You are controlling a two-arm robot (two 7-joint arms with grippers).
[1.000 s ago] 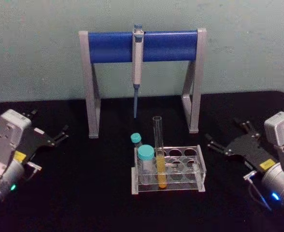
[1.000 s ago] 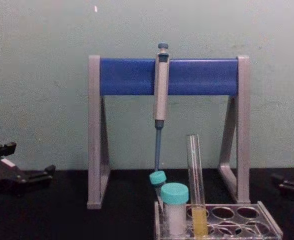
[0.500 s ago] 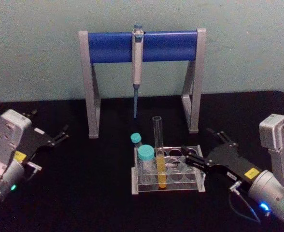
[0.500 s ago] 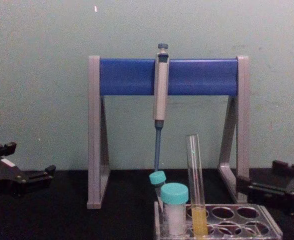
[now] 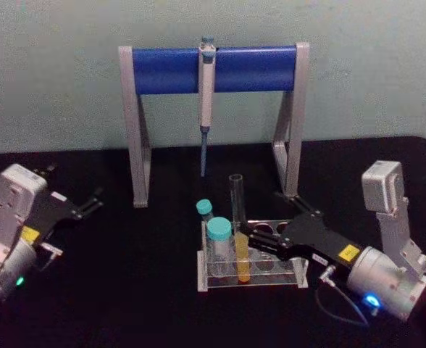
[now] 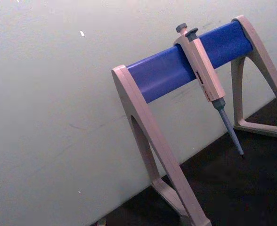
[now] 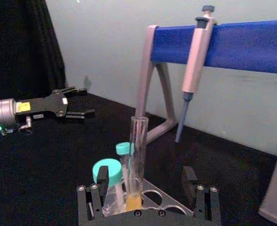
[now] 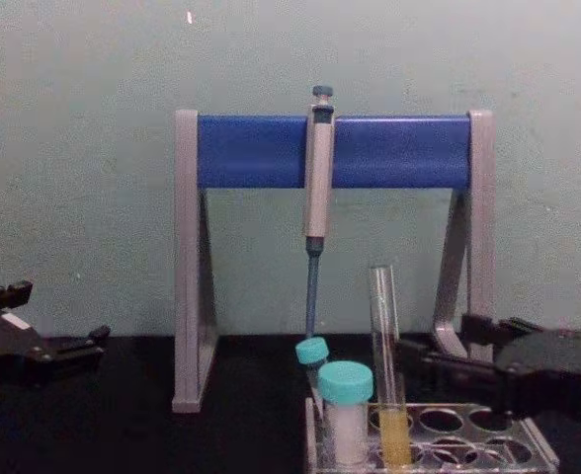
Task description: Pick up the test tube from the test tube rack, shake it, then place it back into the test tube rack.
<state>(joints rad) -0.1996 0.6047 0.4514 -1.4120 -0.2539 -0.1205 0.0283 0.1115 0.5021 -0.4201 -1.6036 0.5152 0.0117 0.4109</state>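
The test tube (image 5: 236, 210) stands upright in the test tube rack (image 5: 271, 280), with yellow-orange liquid at its bottom. My right gripper (image 5: 260, 217) is open and reaches in from the right over the rack's top. In the right wrist view the test tube (image 7: 138, 150) rises between the two spread fingers (image 7: 89, 202), untouched. In the chest view the right gripper (image 8: 434, 341) is just right of the tube (image 8: 383, 336), above the rack (image 8: 538, 449). My left gripper (image 5: 91, 202) is held open just above the table at the far left.
A teal-capped tube (image 5: 218, 232) of white contents and a small slanted teal-capped tube (image 5: 203, 208) sit in the rack left of the test tube. Behind stands the grey-and-blue pipette stand (image 5: 249, 69) with a pipette (image 5: 206, 94) hanging from it. The table is black.
My right gripper has moved left from the table's right side to the rack, its open fingers now by the test tube. The left arm and tube have not moved.
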